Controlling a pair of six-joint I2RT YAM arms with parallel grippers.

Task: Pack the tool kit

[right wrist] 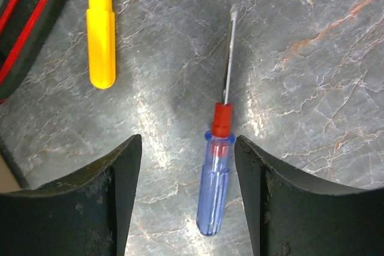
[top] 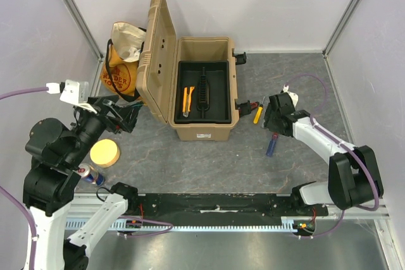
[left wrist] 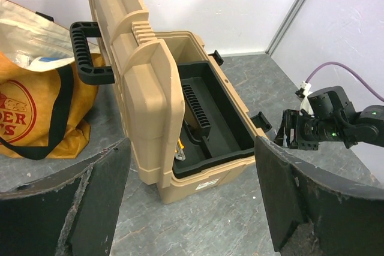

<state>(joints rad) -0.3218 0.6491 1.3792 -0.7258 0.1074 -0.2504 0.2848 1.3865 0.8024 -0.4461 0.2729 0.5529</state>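
Note:
The tool kit's tan ribbed box (top: pixel 204 128) stands open at the table's middle, its lid (top: pixel 155 55) raised to the left. Its black inner tray (top: pixel 218 96) holds an orange-handled tool (top: pixel 187 100). A blue-handled screwdriver (right wrist: pixel 215 190) lies on the table right of the box (top: pixel 272 147). My right gripper (right wrist: pixel 187 148) hovers open over it, a finger on each side of the handle, neither touching. A yellow handle (right wrist: pixel 101 34) and red-and-black pliers (right wrist: pixel 24 22) lie beside it. My left gripper (left wrist: pixel 191 142) is open and empty, left of the box (left wrist: pixel 198 184).
An orange-yellow cloth bag (top: pixel 123 67) leans behind the lid at the back left. A yellow round disc (top: pixel 105 153) and a small can (top: pixel 88 173) sit by my left arm. White walls close the table on three sides.

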